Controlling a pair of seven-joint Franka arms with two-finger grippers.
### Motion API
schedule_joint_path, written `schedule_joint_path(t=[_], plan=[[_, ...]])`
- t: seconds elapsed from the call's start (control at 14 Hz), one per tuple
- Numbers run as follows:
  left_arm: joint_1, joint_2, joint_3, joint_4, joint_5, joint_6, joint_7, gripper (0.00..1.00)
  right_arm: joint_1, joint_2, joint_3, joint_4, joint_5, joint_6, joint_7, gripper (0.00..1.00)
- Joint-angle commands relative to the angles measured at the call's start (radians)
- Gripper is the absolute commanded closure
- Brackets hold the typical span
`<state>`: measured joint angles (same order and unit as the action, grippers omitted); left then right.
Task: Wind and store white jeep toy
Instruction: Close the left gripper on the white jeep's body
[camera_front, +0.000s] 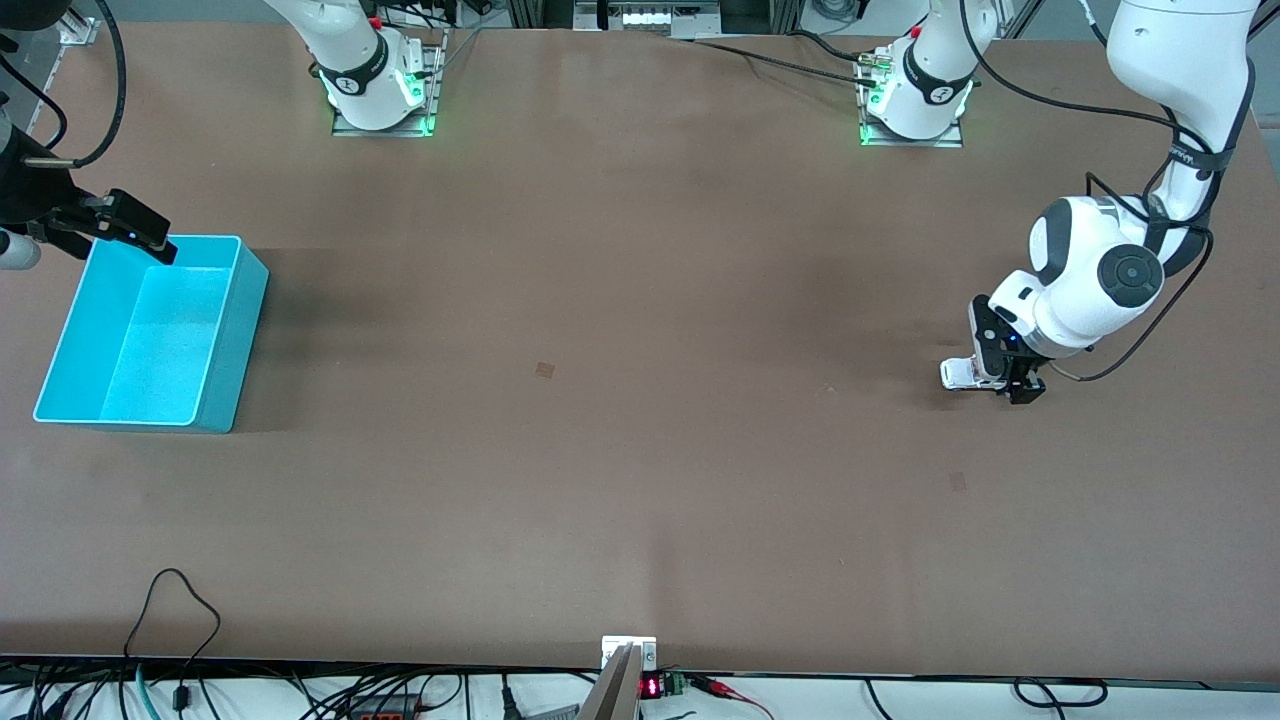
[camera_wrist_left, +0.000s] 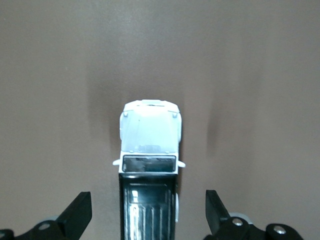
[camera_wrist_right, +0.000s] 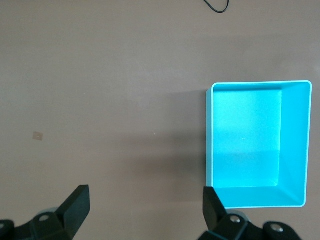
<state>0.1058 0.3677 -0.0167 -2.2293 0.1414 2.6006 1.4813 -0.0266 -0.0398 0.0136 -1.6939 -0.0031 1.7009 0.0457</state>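
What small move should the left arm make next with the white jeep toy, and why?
Probably lower and close the left gripper on the white jeep toy: its open fingers straddle the jeep without touching. The right gripper waits over the cyan bin.

left gripper (camera_front: 1005, 385): low at table, jaws apart | right gripper (camera_front: 140, 235): raised, jaws apart

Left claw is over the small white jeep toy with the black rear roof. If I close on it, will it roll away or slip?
The small white jeep toy with the black rear roof sits on wheels, so a nudge along its length would probably roll it. The open left claw straddles its sides, which should pin it. Its body looks hard and glossy, likely light, so it may slip.
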Motion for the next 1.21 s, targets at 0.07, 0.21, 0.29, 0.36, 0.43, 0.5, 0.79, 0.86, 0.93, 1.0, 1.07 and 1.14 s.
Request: schedule_joint_path(t=[0.07, 0.21, 0.29, 0.36, 0.43, 0.5, 0.79, 0.86, 0.93, 1.0, 1.07, 1.14], plan=[[0.031, 0.037, -0.008, 0.008, 0.017, 0.045, 0.020, 0.02, -0.023, -0.011, 0.016, -0.003, 0.018, -0.003, -0.018, 0.00], [0.029, 0.053, -0.008, 0.008, 0.017, 0.045, 0.022, 0.40, -0.023, -0.011, 0.016, -0.003, 0.018, -0.003, -0.018, 0.00], [0.028, 0.062, -0.009, 0.010, 0.017, 0.045, 0.022, 0.49, -0.023, -0.011, 0.016, -0.003, 0.018, -0.003, -0.018, 0.00], [0.029, 0.063, -0.009, 0.010, 0.017, 0.045, 0.022, 0.60, -0.023, -0.012, 0.016, -0.003, 0.018, -0.003, -0.018, 0.00], [0.029, 0.063, -0.009, 0.008, 0.017, 0.045, 0.022, 0.69, -0.023, -0.011, 0.016, -0.003, 0.018, -0.003, -0.018, 0.00], [0.029, 0.063, -0.009, 0.010, 0.017, 0.045, 0.022, 0.74, -0.023, -0.011, 0.016, -0.003, 0.018, -0.003, -0.018, 0.00], [0.028, 0.062, -0.008, 0.010, 0.017, 0.042, 0.022, 0.83, -0.023, -0.011, 0.016, -0.003, 0.018, -0.003, -0.018, 0.00], [0.028, 0.063, -0.009, 0.010, 0.017, 0.042, 0.022, 0.83, -0.023, -0.011, 0.016, -0.003, 0.018, -0.003, -0.018, 0.00], [0.028, 0.063, -0.008, 0.010, 0.017, 0.041, 0.022, 0.84, -0.023, -0.011, 0.016, -0.003, 0.018, -0.003, -0.018, 0.00], [0.028, 0.063, -0.008, 0.010, 0.017, 0.041, 0.030, 0.84, -0.023, -0.011, 0.016, -0.003, 0.018, -0.003, -0.018, 0.00], [0.029, 0.069, -0.008, 0.010, 0.017, 0.039, 0.039, 0.84, -0.023, -0.011, 0.016, -0.003, 0.018, -0.003, -0.023, 0.00], [0.031, 0.080, -0.008, 0.014, 0.017, 0.039, 0.048, 0.84, -0.023, -0.011, 0.016, -0.003, 0.018, -0.003, -0.023, 0.00]])
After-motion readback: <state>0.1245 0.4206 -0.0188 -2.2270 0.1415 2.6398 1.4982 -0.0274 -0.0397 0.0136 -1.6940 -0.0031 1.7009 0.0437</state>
